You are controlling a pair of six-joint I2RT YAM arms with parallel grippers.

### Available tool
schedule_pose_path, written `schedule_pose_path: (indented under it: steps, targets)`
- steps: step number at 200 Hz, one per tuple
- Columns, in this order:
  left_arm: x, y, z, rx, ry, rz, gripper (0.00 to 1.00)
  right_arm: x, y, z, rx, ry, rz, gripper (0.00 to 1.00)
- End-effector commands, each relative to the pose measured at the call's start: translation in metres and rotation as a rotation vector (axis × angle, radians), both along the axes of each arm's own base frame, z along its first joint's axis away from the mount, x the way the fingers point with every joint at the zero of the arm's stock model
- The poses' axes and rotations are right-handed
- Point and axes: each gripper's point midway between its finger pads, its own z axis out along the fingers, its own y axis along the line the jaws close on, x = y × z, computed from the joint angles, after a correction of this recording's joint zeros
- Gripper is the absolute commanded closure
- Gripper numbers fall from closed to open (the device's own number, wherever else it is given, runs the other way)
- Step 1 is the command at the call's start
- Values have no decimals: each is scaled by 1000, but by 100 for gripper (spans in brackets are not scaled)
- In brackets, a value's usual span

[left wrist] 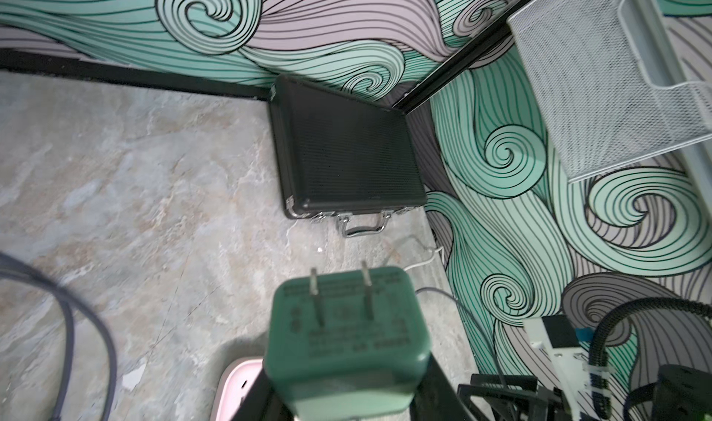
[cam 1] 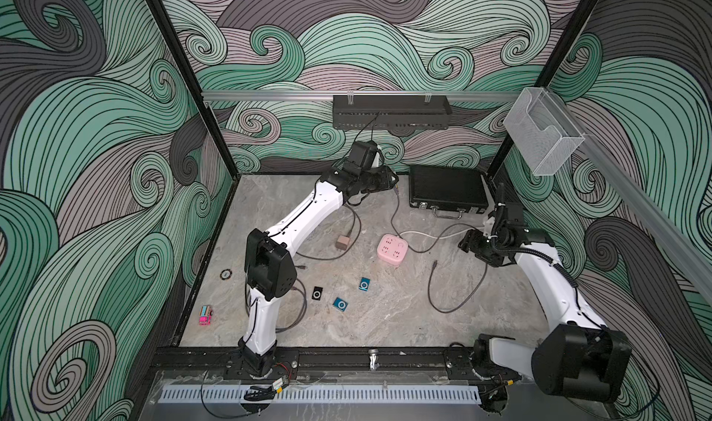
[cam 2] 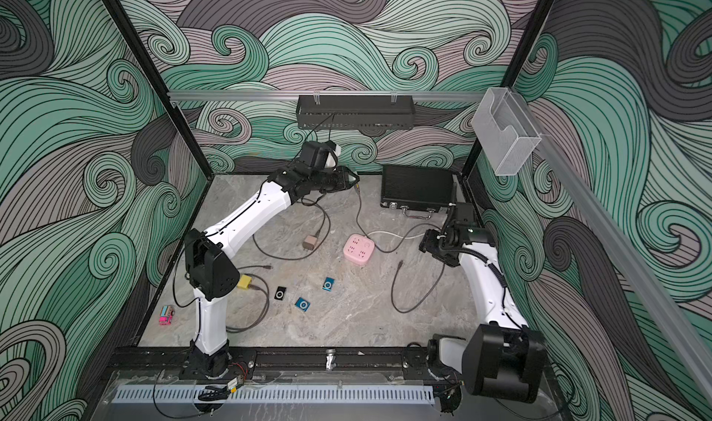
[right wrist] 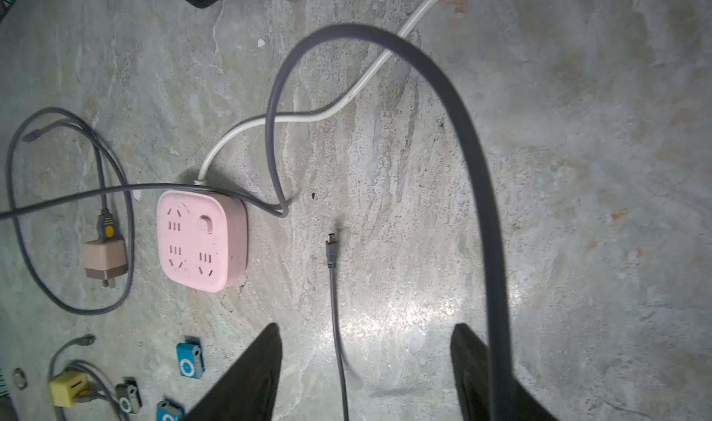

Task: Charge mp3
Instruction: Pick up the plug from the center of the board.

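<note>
Three small mp3 players lie on the marble table: a black one (cam 1: 317, 294) (cam 2: 281, 292) (right wrist: 129, 396) and two blue ones (cam 1: 341, 304) (cam 1: 364, 283) (right wrist: 189, 361). My left gripper (cam 1: 387, 179) (left wrist: 346, 384), high at the back, is shut on a green charger (left wrist: 343, 334) whose two prongs point away. Its grey cable (cam 1: 393, 211) (right wrist: 474, 161) hangs down, loops past my right gripper (cam 1: 465, 242) (right wrist: 366, 334) and ends in a small plug (cam 1: 435, 263) (right wrist: 331, 246) on the table. The right gripper is open over that plug with nothing gripped.
A pink power strip (cam 1: 392, 248) (right wrist: 202, 240) with a white cord sits mid-table. A beige adapter (cam 1: 342, 242) and a yellow adapter (cam 2: 244, 282) lie to its left with their cables. A black case (cam 1: 447, 188) fills the back right corner. A toy truck (cam 1: 206, 315) lies front left.
</note>
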Motion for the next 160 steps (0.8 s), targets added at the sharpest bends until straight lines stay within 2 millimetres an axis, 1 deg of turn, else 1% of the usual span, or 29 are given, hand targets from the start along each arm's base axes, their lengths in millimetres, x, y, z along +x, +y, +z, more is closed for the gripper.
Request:
schedule_pose_path:
  steps: [1,11,31,44,56,74,81,92,105,116,135,160]
  targets:
    - [-4,-21,8,-23,-8,-65,73,-1,-8,36,-49,-85,-26,24]
    - [0,-25,11,-30,-18,-71,73,-3,-12,55,-71,-133,-38,23]
    - [5,-31,17,-37,-13,-74,73,-6,-18,100,-115,-228,-53,21]
    - [4,-33,18,-39,-3,-75,73,-6,-15,123,-107,-282,-40,20]
    - [1,-33,18,-38,0,-76,73,-4,-3,134,-51,-316,-2,20]
    - [-2,-32,16,-38,8,-71,73,4,20,137,64,-344,74,22]
    - [-2,-31,15,-41,14,-64,73,7,30,136,112,-357,111,23]
    - [-3,-29,14,-45,27,-50,73,10,39,133,148,-360,137,24]
    - [-3,-27,10,-50,61,-26,73,13,45,131,142,-375,168,25]
    - [-6,-30,8,-70,94,-31,73,15,52,129,121,-393,195,26]
    - [-13,-35,6,-112,162,-39,73,21,72,124,108,-435,265,27]
    - [-23,-34,3,-150,254,-25,73,34,95,122,92,-536,325,27]
